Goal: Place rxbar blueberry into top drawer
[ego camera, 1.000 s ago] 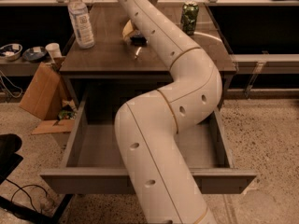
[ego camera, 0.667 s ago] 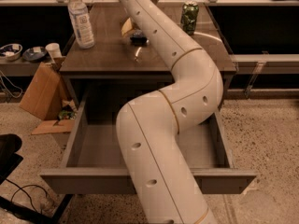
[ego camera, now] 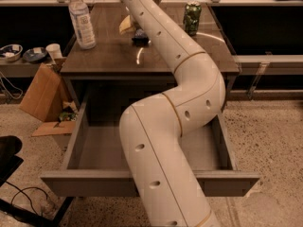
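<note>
Top drawer (ego camera: 75, 141) stands open nearest me, and the arm (ego camera: 189, 84) crosses over it. Farther back on the tabletop (ego camera: 109, 56), the rxbar blueberry (ego camera: 140, 37) lies dark, just left of the arm. The gripper (ego camera: 126, 25) is probably the pale shape just left of the bar, mostly hidden, but it is open. This looks like the pick step. Next it needs a sure hold on the bar, then a lift back toward the drawer.

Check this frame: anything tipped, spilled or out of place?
Nothing spilled. The water bottle and green can stand upright on the table; the top drawer is pulled open. Only a cardboard box leans askew on the floor. The gripper is mostly hidden; the arm passes the top edge.
</note>
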Motion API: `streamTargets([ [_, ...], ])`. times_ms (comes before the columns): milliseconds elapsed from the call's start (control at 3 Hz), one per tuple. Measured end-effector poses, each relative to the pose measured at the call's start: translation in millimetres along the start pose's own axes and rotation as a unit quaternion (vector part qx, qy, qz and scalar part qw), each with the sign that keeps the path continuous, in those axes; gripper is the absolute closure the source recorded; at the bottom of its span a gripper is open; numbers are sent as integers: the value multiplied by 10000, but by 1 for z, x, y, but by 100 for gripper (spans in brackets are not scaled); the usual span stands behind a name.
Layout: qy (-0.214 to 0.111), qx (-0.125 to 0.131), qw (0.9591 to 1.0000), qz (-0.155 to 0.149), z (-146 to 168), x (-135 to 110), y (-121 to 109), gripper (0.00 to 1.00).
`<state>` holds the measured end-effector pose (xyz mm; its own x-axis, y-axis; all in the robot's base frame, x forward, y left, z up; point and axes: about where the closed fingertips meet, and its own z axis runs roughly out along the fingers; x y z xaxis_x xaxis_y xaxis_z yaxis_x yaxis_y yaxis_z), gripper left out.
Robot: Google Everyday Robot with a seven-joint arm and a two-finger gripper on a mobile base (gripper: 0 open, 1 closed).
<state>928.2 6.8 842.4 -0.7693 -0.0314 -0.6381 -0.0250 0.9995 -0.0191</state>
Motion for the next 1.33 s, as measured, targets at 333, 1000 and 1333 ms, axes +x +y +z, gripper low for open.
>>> streamTargets([
  [333, -54, 21, 9999, -156, 17, 2, 8, 0],
  [1000, -94, 93, 9992, -379, 33, 5, 13, 41],
  [1333, -94, 93, 9992, -379, 33, 5, 13, 64],
])
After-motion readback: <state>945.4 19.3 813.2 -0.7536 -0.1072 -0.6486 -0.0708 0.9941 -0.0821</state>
